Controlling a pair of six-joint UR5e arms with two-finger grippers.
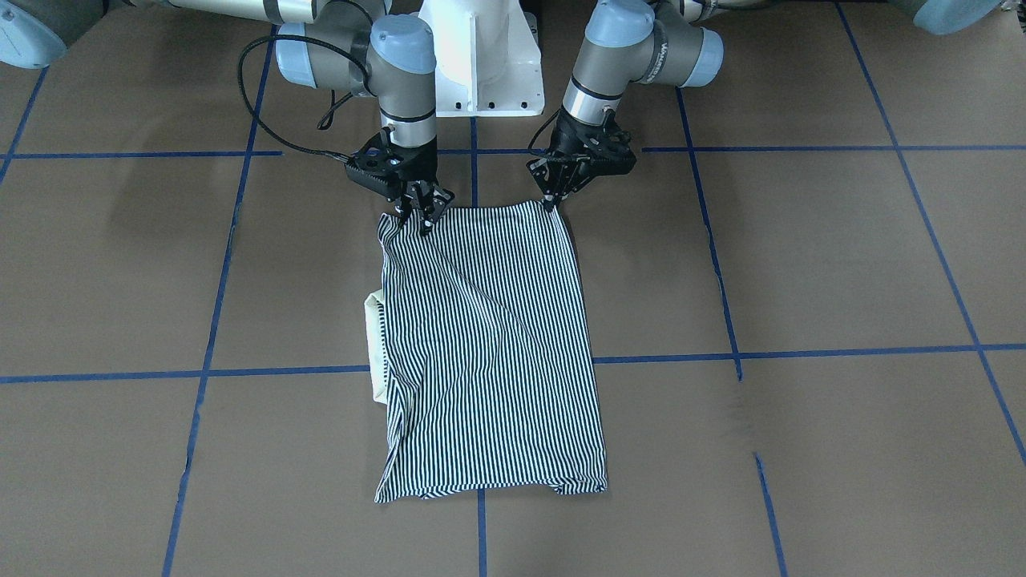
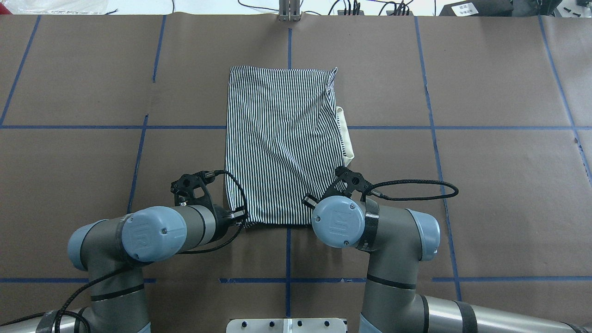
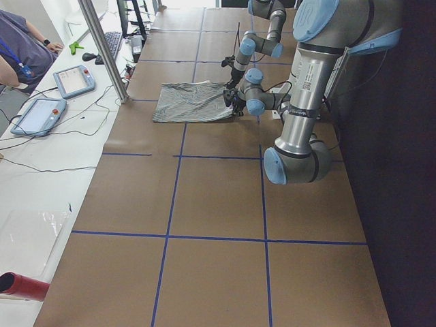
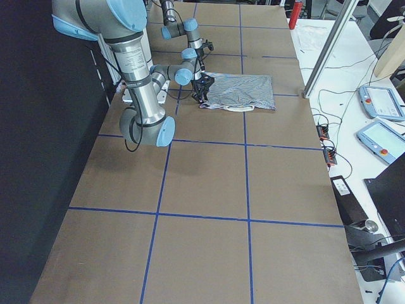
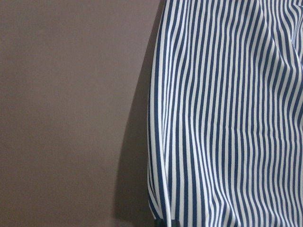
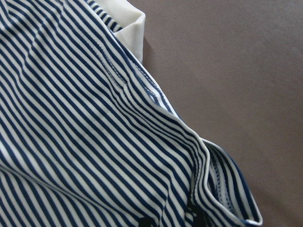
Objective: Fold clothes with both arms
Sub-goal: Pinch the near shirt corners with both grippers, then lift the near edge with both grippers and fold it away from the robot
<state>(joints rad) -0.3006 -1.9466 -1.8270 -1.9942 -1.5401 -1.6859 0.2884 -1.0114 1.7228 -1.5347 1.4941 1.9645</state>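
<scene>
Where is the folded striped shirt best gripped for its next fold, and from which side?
Grip the striped shirt at the two corners of its short edge nearest the robot, from above, where the left gripper and right gripper stand. It lies flat as a long rectangle running away from the robot, so that edge could likely fold over.
</scene>
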